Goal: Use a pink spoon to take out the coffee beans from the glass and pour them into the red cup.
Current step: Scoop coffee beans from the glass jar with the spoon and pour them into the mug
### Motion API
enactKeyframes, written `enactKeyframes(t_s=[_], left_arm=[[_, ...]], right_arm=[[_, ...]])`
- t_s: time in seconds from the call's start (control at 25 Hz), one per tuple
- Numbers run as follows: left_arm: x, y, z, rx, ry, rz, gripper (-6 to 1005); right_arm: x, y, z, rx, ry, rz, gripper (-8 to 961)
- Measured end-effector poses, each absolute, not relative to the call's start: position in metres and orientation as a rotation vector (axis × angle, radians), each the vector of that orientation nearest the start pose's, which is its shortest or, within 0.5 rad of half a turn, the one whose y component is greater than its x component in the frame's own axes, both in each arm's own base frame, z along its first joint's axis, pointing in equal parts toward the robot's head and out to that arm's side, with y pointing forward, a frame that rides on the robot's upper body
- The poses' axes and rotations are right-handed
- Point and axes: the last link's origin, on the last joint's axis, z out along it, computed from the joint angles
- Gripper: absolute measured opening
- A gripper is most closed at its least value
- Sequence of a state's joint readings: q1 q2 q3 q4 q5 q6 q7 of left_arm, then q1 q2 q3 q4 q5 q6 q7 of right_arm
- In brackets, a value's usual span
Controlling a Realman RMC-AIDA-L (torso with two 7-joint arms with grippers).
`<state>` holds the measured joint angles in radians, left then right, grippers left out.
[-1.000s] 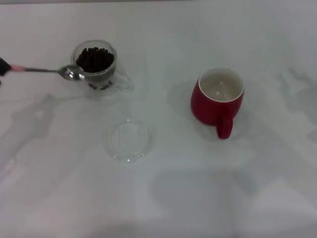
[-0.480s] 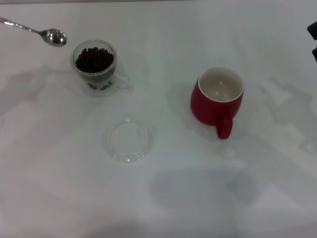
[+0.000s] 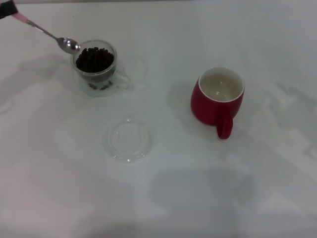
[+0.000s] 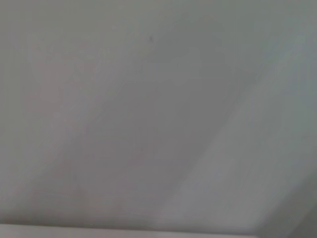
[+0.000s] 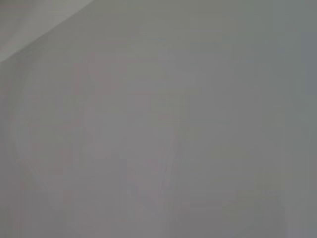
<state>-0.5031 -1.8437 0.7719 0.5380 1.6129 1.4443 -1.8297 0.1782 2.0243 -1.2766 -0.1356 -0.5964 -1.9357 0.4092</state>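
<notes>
Raised pink spoon [image 3: 49, 34] extends from left hand [image 3: 6, 9]

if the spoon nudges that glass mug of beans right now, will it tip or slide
The glass mug is squat and filled with coffee beans, so it would probably slide rather than tip. The smooth white table likely gives little grip. Being clear glass, it is probably fragile.
</notes>
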Motion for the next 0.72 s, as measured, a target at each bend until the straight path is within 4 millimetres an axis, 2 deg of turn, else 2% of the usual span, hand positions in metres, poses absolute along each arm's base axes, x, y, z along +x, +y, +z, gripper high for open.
enactKeyframes(t_s=[0.4, 0.72], left_arm=[[-0.274, 0.397, 0.067, -2.328, -1.238, -0.772, 125], [-0.274, 0.402, 0.046, -2.309, -1.241, -0.701, 124]], right_arm=[[0.311, 0.208, 0.036, -1.784, 0.115, 1.219, 345], [0.313, 0.211, 0.036, -1.779, 0.138, 1.215, 345]])
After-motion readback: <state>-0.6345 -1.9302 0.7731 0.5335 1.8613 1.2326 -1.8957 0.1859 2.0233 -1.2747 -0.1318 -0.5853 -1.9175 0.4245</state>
